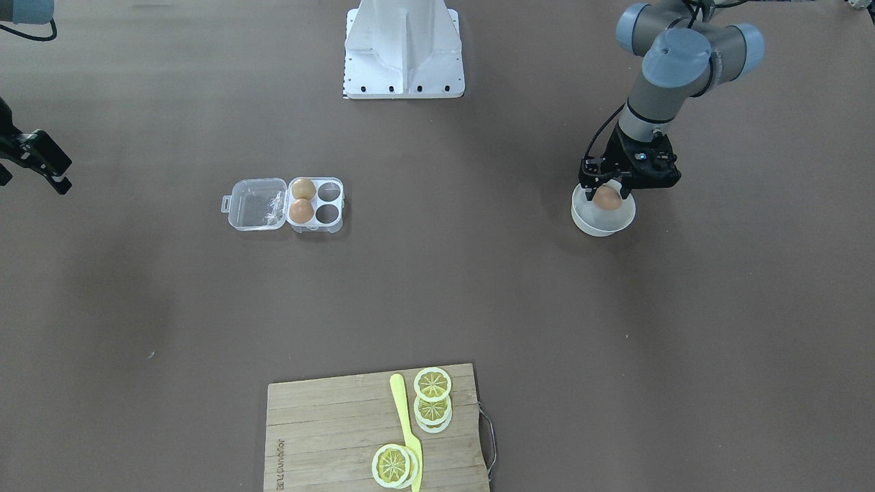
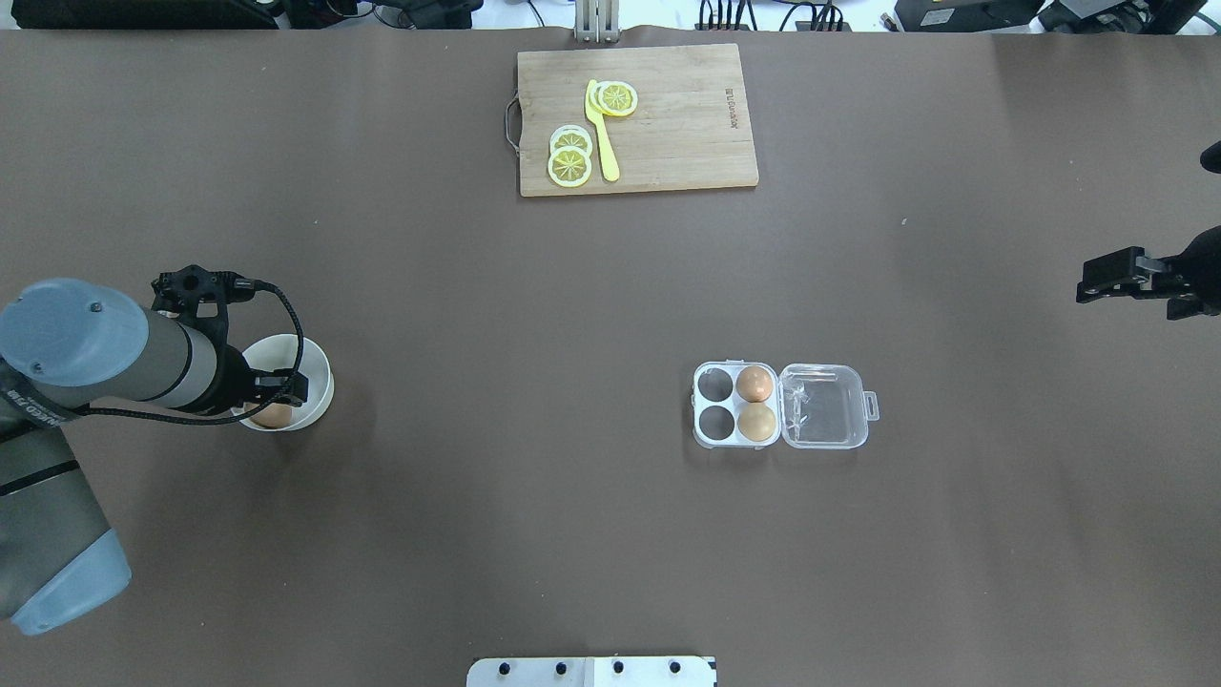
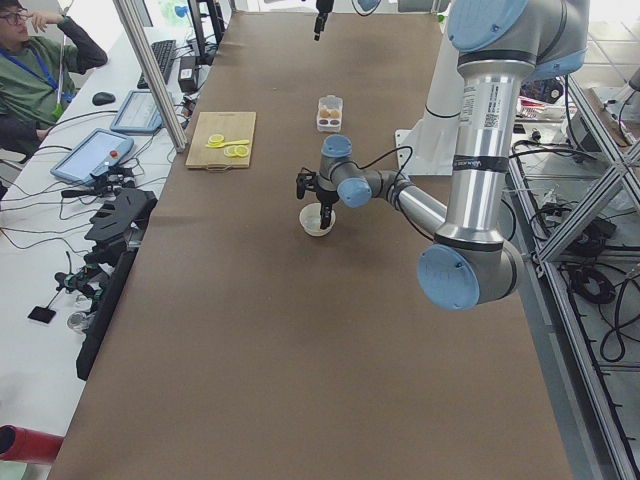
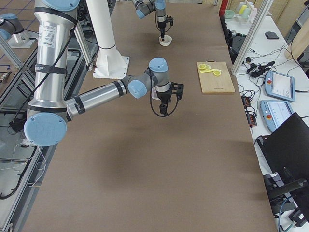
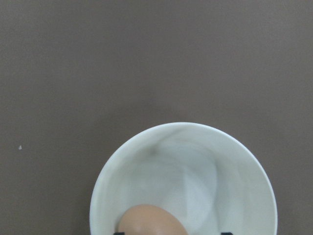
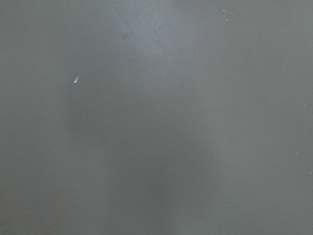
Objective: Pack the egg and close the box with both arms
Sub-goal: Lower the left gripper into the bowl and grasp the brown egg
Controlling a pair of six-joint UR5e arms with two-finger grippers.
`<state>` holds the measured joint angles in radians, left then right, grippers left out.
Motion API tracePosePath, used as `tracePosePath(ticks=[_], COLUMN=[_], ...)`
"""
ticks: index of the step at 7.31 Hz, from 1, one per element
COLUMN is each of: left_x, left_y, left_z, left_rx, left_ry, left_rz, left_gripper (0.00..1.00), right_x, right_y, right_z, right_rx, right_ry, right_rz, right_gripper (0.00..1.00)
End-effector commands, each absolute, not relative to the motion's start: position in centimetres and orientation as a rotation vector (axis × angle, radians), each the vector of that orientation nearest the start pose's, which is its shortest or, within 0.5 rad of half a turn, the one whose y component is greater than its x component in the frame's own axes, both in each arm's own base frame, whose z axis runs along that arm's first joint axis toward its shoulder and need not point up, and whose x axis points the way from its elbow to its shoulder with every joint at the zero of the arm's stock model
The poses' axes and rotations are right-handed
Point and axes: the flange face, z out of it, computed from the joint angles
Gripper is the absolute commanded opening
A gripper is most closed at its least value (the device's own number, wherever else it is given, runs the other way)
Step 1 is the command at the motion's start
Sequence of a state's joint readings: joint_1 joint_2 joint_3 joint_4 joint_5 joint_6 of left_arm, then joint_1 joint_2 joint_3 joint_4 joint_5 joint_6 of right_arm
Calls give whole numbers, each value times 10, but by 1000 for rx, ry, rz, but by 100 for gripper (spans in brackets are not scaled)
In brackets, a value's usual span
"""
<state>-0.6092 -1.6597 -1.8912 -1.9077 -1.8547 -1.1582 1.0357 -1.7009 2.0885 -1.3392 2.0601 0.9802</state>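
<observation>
The clear egg box (image 1: 329, 203) (image 2: 715, 402) lies open on the table, its lid (image 1: 258, 203) flat beside it. Two tan eggs (image 1: 303, 188) (image 1: 300, 211) fill the two cells next to the hinge; the other two cells are bare. A third egg (image 1: 606, 198) (image 2: 272, 416) (image 5: 151, 221) lies in the round white bowl (image 1: 601, 225) (image 2: 310, 367) (image 5: 195, 161), on the robot's side of it. My left gripper (image 1: 606, 193) reaches down into the bowl, jaws open on either side of this egg. My right gripper (image 1: 60, 174) (image 2: 1092, 286) hangs open and empty, far from the box.
A wooden cutting board (image 1: 321, 424) (image 2: 687, 134) with lemon slices (image 1: 433, 384) and a yellow knife (image 1: 403, 424) lies at the table's far edge. The robot's white base (image 1: 403, 48) stands at the near edge.
</observation>
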Motion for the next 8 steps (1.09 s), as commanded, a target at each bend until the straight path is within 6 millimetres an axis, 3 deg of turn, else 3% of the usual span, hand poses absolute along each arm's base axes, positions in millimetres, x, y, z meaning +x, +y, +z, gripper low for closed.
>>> tracePosePath(ticks=[1, 5, 8], left_x=[385, 392, 401], left_y=[-395, -400, -391], left_z=[434, 433, 434], left_rx=[133, 132, 125], left_ry=[770, 770, 769], left_rz=[-81, -83, -62], left_gripper=[72, 72, 72], right_x=[-151, -152, -152], right_y=[-423, -423, -423], right_z=[449, 450, 450], right_rx=[115, 120, 120], right_ry=[-763, -758, -757], right_rz=[270, 269, 268], right_gripper=[99, 99, 99])
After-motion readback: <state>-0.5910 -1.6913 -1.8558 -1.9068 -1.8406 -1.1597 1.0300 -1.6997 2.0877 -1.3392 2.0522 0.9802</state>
